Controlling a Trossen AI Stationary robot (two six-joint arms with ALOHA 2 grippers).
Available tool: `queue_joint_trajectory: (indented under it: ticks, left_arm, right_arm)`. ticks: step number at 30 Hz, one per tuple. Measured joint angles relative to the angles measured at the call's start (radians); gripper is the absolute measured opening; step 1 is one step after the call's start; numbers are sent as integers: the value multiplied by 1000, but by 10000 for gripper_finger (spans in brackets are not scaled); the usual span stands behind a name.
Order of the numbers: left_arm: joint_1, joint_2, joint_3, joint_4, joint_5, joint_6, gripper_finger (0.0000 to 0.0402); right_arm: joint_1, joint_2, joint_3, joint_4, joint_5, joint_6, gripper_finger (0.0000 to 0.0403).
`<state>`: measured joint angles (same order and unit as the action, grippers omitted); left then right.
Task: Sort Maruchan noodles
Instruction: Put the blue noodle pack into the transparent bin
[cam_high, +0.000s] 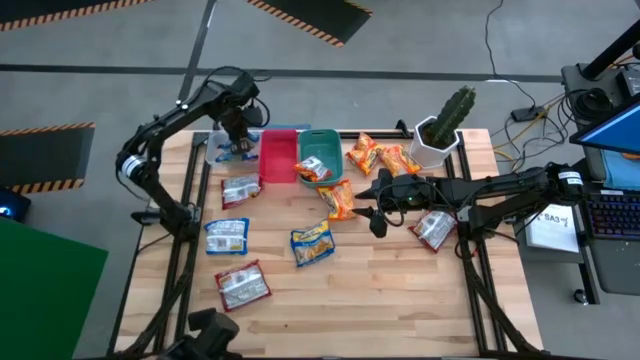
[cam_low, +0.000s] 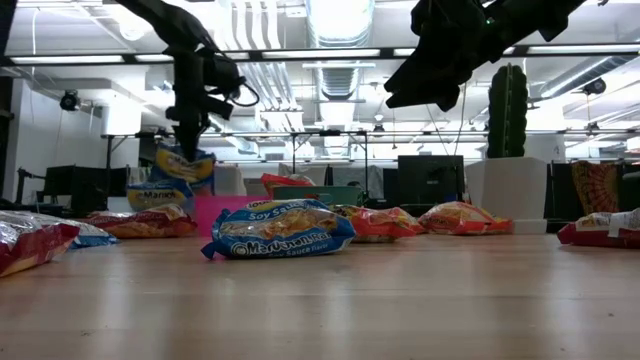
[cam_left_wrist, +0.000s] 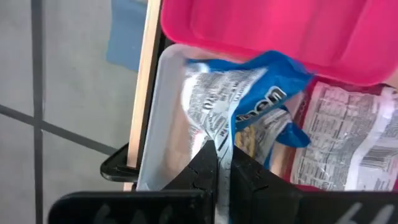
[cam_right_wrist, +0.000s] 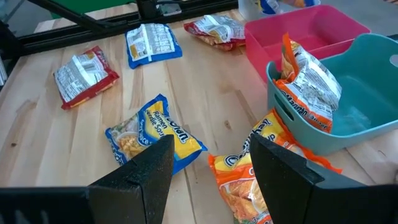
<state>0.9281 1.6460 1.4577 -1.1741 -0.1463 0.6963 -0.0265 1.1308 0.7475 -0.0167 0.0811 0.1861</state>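
Note:
My left gripper (cam_left_wrist: 222, 163) is over the clear bin (cam_high: 218, 150) at the table's far left and is shut on a blue Maruchan packet (cam_left_wrist: 249, 106). The red bin (cam_high: 278, 155) and the teal bin (cam_high: 322, 148) stand beside it; an orange packet (cam_right_wrist: 308, 84) leans on the teal bin's wall. My right gripper (cam_right_wrist: 211, 162) hangs open above the table's middle, over an orange packet (cam_high: 340, 200) and near a blue-and-yellow packet (cam_right_wrist: 155, 134). More packets lie flat on the wood: red (cam_high: 240, 190), blue (cam_high: 227, 235), red (cam_high: 243, 285). My left gripper pinches the blue packet by its crimped end seam (cam_left_wrist: 219, 134) between the two fingers, coming from above and pointing down. The packet hangs below the fingers (cam_low: 178, 168), down into the clear bin. Whether its lower end rests on the bin's floor does not show.
A cactus in a white pot (cam_high: 445, 130) stands at the far right corner. Two orange packets (cam_high: 380, 157) lie to the left of it, and a red packet (cam_high: 435, 230) lies under the right arm. The near part of the table (cam_high: 380, 310) is bare wood.

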Motion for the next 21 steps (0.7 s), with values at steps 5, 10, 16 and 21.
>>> queue_joint_trajectory:
  ticks: [5, 10, 16, 21]
  left_arm:
    - [0, 41, 33, 19, 0, -12, 0]
    - [0, 87, 33, 12, 0, -24, 0]
    - [-1, 126, 30, 29, -17, -46, 5]
    - [0, 128, 31, 47, -38, -53, 32]
  right_arm:
    - [0, 0, 0, 1, 1, -1, 201]
    - [0, 0, 0, 1, 1, -1, 201]
    - [0, 0, 0, 1, 1, 3, 201]
    - [0, 0, 0, 1, 1, 3, 201]
